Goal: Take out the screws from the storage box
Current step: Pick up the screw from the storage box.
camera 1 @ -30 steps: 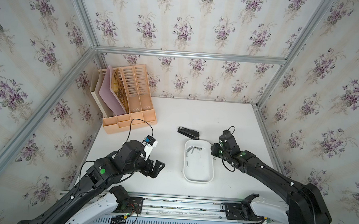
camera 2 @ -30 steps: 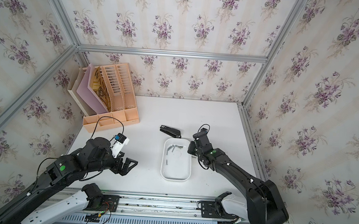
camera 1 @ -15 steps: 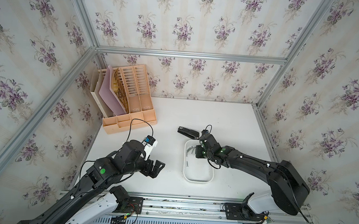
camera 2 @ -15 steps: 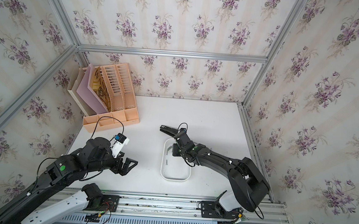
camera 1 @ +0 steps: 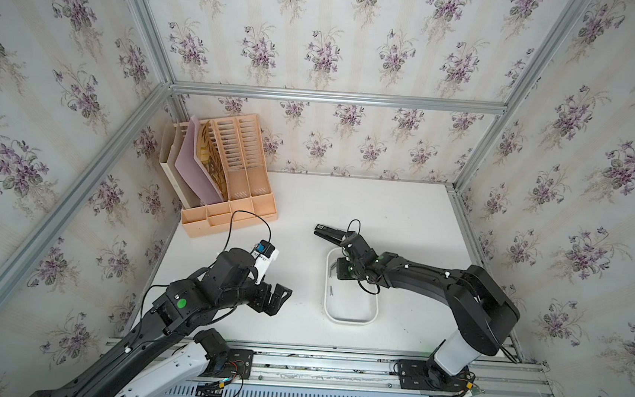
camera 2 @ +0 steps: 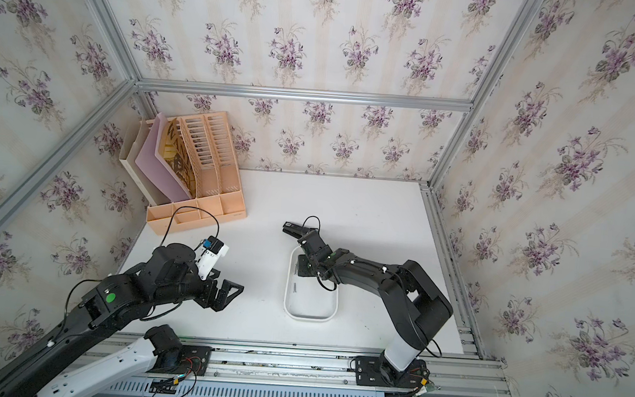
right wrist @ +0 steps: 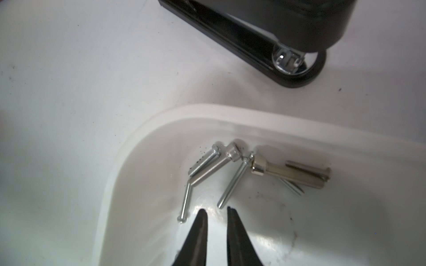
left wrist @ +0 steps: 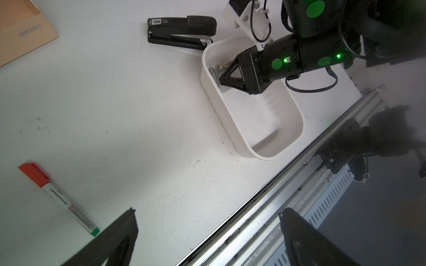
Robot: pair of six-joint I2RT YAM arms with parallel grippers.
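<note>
The white tabletop (camera 1: 384, 212) sits inside a frame with floral-papered walls. The left arm reaches over the tabletop's left part. The left gripper (camera 1: 282, 301) hovers above bare surface with its jaws spread wide and nothing between them, as the left wrist view confirms (left wrist: 207, 211). The right arm stretches in from the right, and the right gripper (right wrist: 216, 210) dips into the storage box. Its two black fingertips stand only a narrow slit apart and hold nothing.

A peach slotted file organizer (camera 1: 231, 185) with a pink folder in it stands in the far left corner. The storage box (camera 1: 349, 320), a shallow white tray with rounded corners, lies near the middle of the table with one short end toward the front rail. A black stapler (left wrist: 182, 30) lies just beyond the box's far end, its nose close to the rim (right wrist: 207, 110). A marker with a red cap and a green tip (left wrist: 60, 198) lies on the table, well apart from the box.

Most of the screws (right wrist: 213, 167) lie bunched in the far corner of the box, the one nearest the stapler. They overlap, so probably six or seven, thick and thin. The fingertips point between the ends of two thin ones, just short of them. The rest of the box floor is bare but for one small screw near the middle of the left side.
</note>
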